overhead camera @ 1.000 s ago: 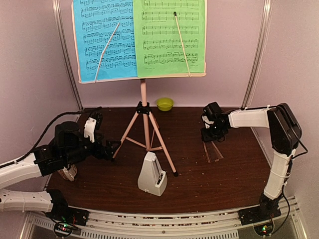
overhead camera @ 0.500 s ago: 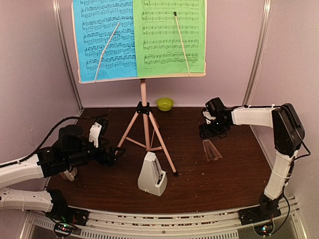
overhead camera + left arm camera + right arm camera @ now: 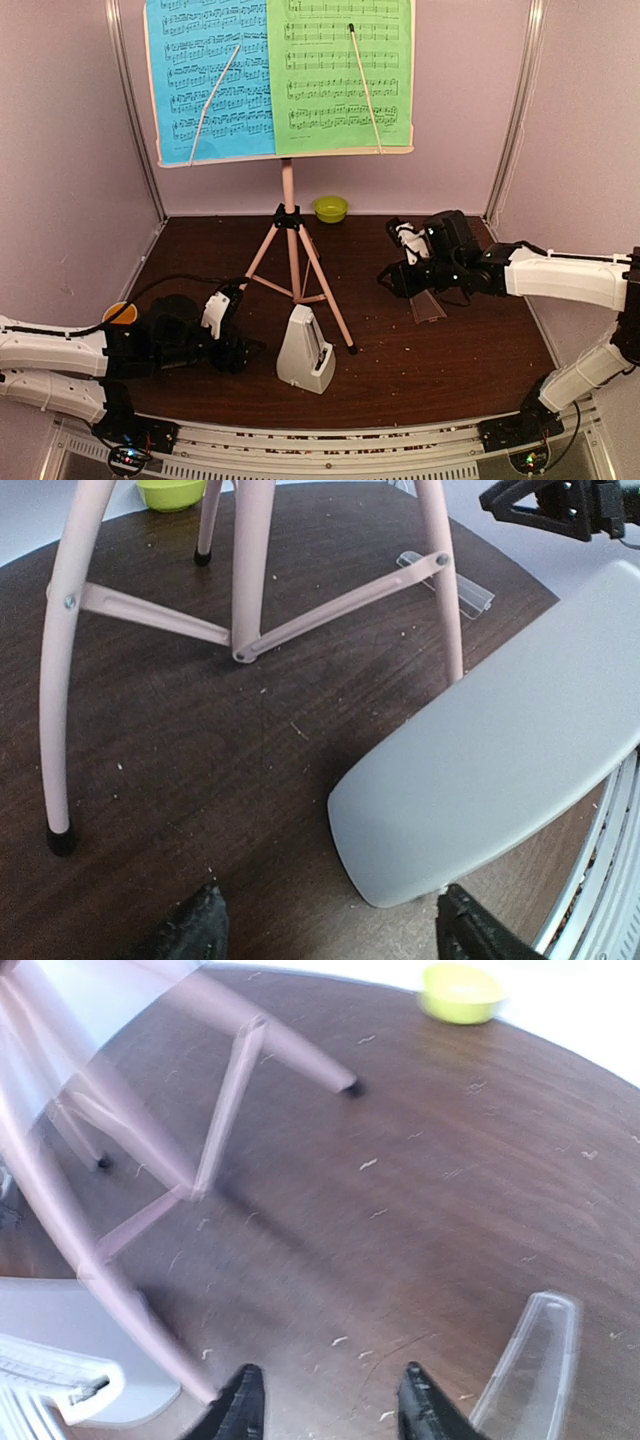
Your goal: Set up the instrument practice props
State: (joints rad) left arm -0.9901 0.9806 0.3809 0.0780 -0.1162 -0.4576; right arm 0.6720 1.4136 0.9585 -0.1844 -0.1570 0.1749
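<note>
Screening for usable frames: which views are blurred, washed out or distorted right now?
Top external: sharp, evenly lit; staves crisp on the blue printed music sheet and green printed music sheet. Left wrist: sharp, but the wide lens bows the pink tripod-legged music stand; the small white pyramid-shaped metronome looms large. Right wrist: stand legs motion-smeared, small lime-green bowl soft, background blown white.

A: Top view?
B: High, behind the arm bases, looking down over the dark wooden table (image 3: 450,350) to the back wall.
A: Wrists?
B: Both low, close to the tabletop. Left faces the pink tripod-legged metal music stand (image 3: 248,570). Right is blurred, stand at frame left. Small lime-green bowl (image 3: 172,492) shows in all three.
</note>
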